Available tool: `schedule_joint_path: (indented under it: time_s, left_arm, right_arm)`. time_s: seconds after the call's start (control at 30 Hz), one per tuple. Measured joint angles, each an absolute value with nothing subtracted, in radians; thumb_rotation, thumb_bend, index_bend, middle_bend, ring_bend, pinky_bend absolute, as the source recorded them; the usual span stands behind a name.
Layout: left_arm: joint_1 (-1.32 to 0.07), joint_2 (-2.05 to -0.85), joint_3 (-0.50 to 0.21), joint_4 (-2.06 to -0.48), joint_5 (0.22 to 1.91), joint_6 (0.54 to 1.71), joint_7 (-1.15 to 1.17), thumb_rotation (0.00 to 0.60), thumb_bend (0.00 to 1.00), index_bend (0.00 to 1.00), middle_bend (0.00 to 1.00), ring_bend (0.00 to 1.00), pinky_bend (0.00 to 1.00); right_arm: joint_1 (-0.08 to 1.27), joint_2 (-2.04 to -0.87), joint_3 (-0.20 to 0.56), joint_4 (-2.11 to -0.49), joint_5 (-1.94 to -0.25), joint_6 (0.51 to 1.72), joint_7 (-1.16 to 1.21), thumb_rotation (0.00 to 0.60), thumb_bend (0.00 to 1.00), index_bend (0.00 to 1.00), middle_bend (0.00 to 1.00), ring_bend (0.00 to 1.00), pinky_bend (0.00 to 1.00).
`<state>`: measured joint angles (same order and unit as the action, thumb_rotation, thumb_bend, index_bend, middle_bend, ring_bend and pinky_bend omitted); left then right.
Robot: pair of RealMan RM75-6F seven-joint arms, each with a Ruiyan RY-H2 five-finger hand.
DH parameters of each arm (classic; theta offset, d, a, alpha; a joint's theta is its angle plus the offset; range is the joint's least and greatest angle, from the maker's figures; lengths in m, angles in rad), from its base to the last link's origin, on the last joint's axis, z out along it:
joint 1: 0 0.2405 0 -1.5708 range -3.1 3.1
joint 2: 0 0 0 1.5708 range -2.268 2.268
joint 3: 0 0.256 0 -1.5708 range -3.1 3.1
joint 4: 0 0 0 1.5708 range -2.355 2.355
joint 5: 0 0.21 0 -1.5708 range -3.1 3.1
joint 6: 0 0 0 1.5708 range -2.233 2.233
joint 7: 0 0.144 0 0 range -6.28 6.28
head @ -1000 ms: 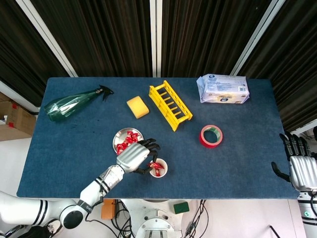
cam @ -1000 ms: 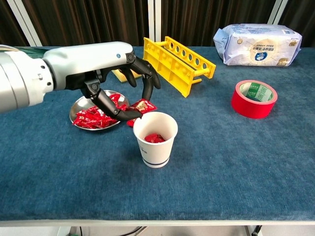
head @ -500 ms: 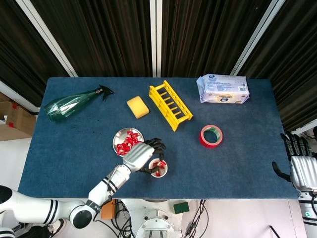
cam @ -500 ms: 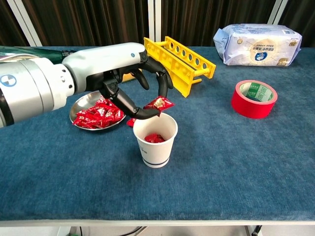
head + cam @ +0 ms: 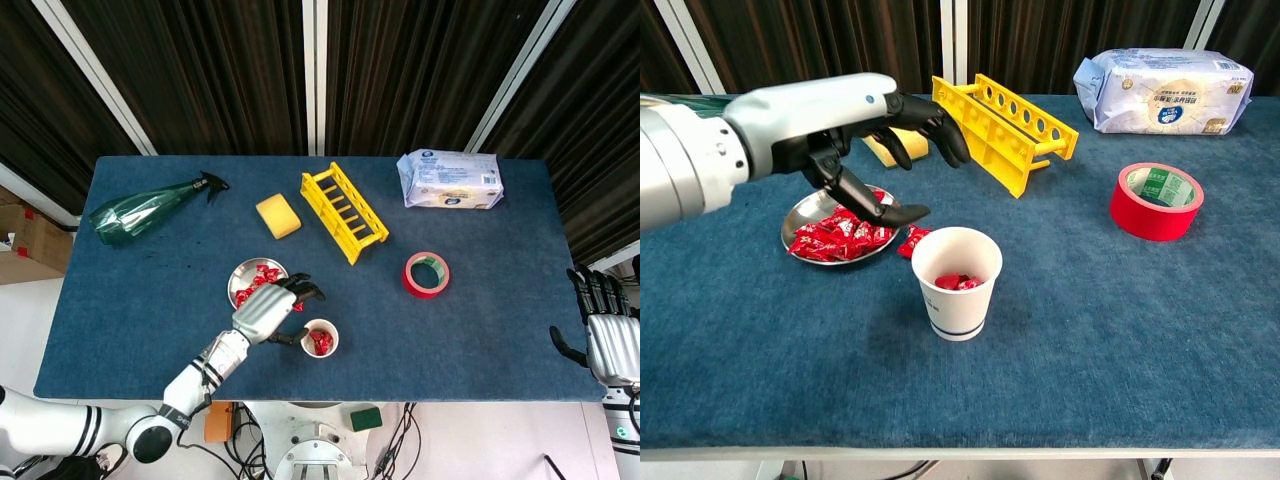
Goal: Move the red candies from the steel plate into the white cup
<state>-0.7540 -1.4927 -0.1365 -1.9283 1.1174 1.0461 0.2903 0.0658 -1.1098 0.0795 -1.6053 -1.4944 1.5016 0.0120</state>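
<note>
Several red candies (image 5: 837,238) lie heaped in the steel plate (image 5: 800,217), which sits a little left of centre about midway between the front and back edges of the blue table (image 5: 1120,330). Just to its right stands the white cup (image 5: 956,283), with a few red candies showing inside. One more candy (image 5: 911,241) lies on the cloth between plate and cup, touching neither as far as the chest view shows.

Your left hand (image 5: 872,140) hovers above the gap between plate and cup, fingers spread and holding nothing. Your right hand (image 5: 610,340) hangs off the table's right edge, fingers apart, empty.

Watch the thumb: it points toward the cup's rim, and a low sweep back to the plate could clip the light paper cup and tip it. Pressing down on the plate's near rim may flip it and scatter the heap. The stray candy is easy to overlook; its slick wrapper may slide away when pinched against the cloth.
</note>
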Motion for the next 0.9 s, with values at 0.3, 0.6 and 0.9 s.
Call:
schedule_joint_path:
  time_s: [0.3,0.6,0.9]
  left_arm:
    - [-0.741,-1.415,-0.135,-1.888,0.964,1.053,0.369,0.6,0.31,0.33,0.2,0.1,0.25]
    - [-0.763,-1.458,-0.111,-1.757,0.814,1.041,0.483,0.6,0.26,0.33,0.2,0.1,0.25]
    - [-0.774,-1.506,-0.121,-1.693,0.745,1.024,0.494,0.6,0.26,0.37,0.2,0.1,0.25]
  right_arm:
    - [0.066,-1.111,0.079,-1.607,-1.495,1.502,0.007,0.6,0.3,0.0,0.0,0.0,0.0]
    - [0.063,-1.116,0.078,-1.608,-1.498,1.507,-0.003,0.6,0.3,0.0,0.0,0.0,0.0]
    - [0.064,-1.112,0.08,-1.605,-1.496,1.505,0.009,0.6,0.3,0.0,0.0,0.0,0.0]
